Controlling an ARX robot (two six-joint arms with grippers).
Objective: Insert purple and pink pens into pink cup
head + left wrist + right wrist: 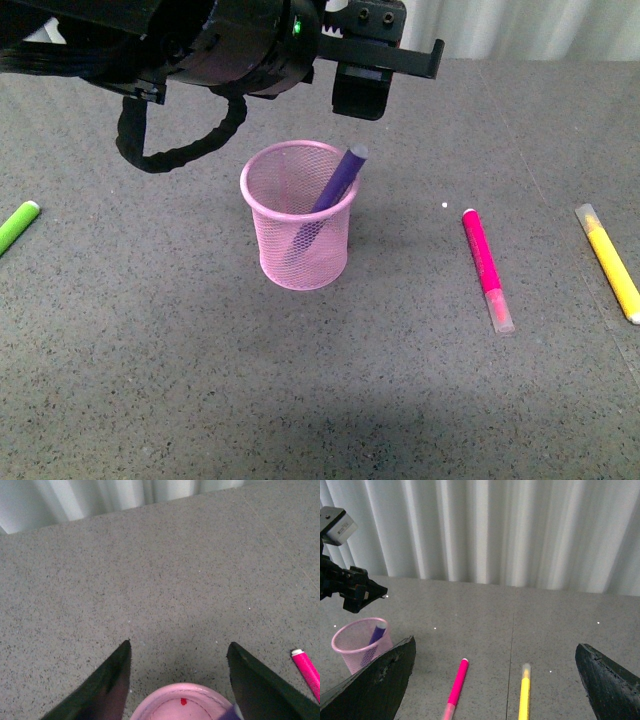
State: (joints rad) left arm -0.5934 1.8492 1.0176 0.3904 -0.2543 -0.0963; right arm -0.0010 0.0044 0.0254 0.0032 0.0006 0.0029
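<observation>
The pink cup (298, 225) stands upright at the middle of the grey table, and the purple pen (337, 182) leans inside it with its top over the rim. To the cup's right the pink pen (486, 267) lies flat on the table. My left gripper (375, 75) hangs open above and just behind the cup; its wrist view shows the cup rim (167, 694) and the purple pen (233, 714) below the spread fingers (112, 685). My right gripper (495, 642) is open and empty, back from the pink pen (457, 682). The right arm is out of the front view.
A green marker (18, 225) lies at the table's left edge and a yellow marker (610, 262) at the far right, beside the pink pen. A white curtain (495, 530) closes off the back of the table.
</observation>
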